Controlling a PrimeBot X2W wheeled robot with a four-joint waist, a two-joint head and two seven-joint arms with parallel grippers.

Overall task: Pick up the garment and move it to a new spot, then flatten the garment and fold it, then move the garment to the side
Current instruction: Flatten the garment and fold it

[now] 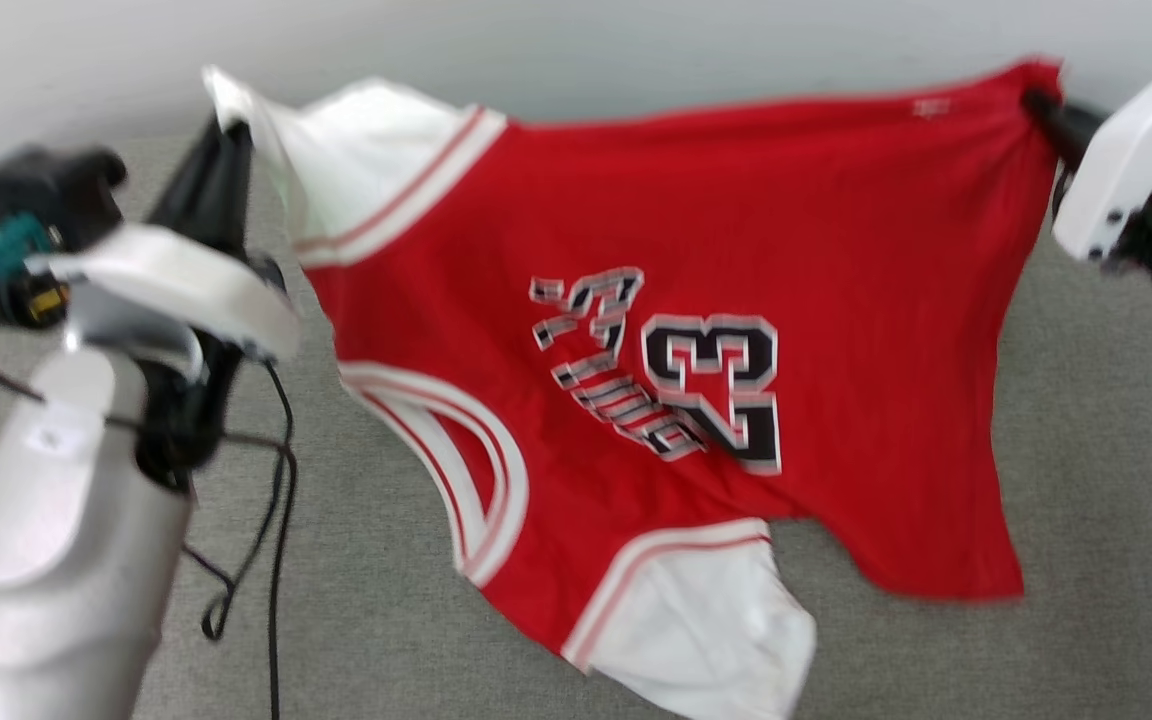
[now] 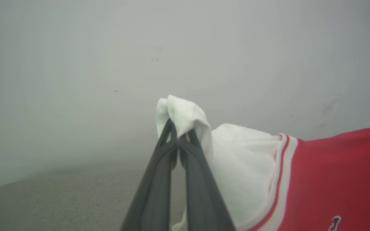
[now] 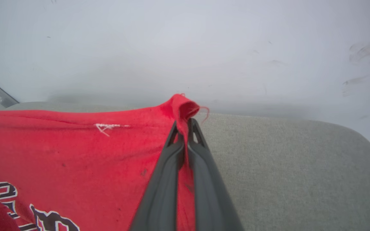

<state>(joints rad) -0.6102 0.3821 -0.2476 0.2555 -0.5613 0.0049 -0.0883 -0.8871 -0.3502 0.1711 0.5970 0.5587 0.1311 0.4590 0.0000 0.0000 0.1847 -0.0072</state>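
You seem to be in a bare test room: a grey cloth-covered surface [image 1: 1086, 480] with rounded corners, and just behind it a plain, scuffed pale wall [image 2: 75, 64].

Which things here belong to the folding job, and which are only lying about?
Belong to the job: the garment, held up; the left gripper, jaws shut on its white sleeve; the right gripper, jaws shut on its red corner.
Just there: the grey fabric surface; the black cable; the pale wall.
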